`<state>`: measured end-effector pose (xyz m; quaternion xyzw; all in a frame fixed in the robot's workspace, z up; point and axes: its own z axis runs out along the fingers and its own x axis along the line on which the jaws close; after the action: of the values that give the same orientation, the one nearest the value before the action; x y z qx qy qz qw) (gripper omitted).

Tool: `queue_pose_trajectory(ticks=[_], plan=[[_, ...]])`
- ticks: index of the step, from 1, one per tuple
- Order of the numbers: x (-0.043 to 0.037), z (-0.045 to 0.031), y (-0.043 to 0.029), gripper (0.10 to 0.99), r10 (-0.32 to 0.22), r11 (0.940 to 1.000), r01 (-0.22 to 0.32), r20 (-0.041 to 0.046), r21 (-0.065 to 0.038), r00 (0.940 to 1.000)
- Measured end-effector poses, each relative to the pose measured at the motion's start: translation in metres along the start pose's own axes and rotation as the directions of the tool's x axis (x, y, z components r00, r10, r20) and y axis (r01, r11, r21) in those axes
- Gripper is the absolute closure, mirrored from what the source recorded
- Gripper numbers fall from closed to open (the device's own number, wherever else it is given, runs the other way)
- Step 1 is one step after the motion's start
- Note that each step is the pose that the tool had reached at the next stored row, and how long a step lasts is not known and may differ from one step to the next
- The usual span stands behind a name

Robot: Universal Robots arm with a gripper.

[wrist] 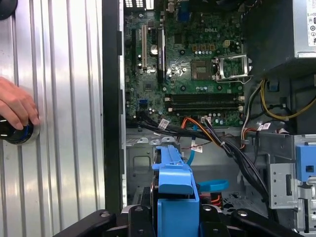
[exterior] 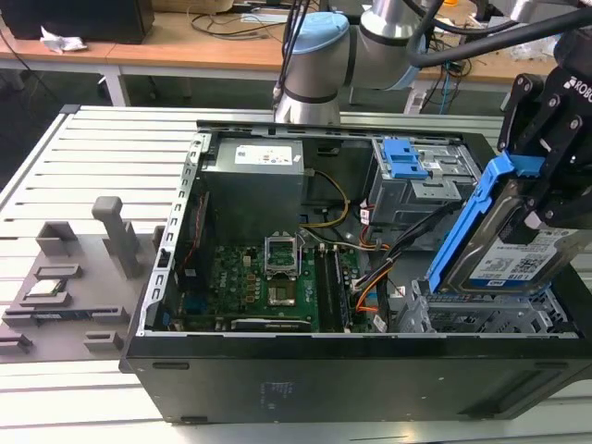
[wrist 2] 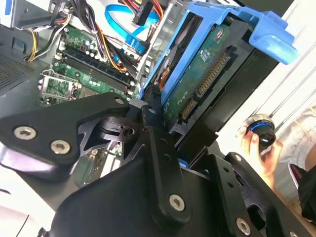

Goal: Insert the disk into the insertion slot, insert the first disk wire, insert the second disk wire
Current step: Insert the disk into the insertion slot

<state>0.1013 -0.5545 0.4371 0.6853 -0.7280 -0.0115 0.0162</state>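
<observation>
Gripper: My gripper (exterior: 544, 205) is closed tight on the disk (exterior: 507, 264), up near its high end.
Where the disk is: It hangs in the air over a corner of the open computer case (exterior: 277, 379), on the exterior view's right.
Slot: The insertion slot (exterior: 481, 319), the silver cage full of little holes, sits right under the disk.
Which way: The slot lies down from my gripper, with the disk between the two.
Long side: The disk leans. Its low end points down at the cage and its high end points up at my gripper. It is not flat like the bays.
Gap: The low end is very near the cage top. I cannot tell if it touches.
Under side: In the second wrist view I see the disk's green board and its row of plug pins (wrist 2: 202, 84).
Wires: A bunch of black and orange wires (exterior: 388, 254) lies just beside the low end.
Other bay: The grey bay with the blue latch (exterior: 407, 162) is farther back, well apart.
Hand: A person's hand (wrist: 15, 106) rests on a round knob (wrist: 17, 132) outside the case.
Job so far: I judge the disk is not in the slot yet.
</observation>
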Motion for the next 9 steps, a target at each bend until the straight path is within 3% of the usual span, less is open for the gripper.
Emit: queue_pose_trajectory(ticks=[4, 9], plan=[[-0.0048, 0.0054, 0.0001, 0.725, -0.002, 1.0000, 0.002, -0.0085, 0.001, 1.0000], [-0.0054, 0.0106, -0.0001, 0.725, -0.002, 1.0000, 0.002, -0.0102, 0.001, 0.9999]])
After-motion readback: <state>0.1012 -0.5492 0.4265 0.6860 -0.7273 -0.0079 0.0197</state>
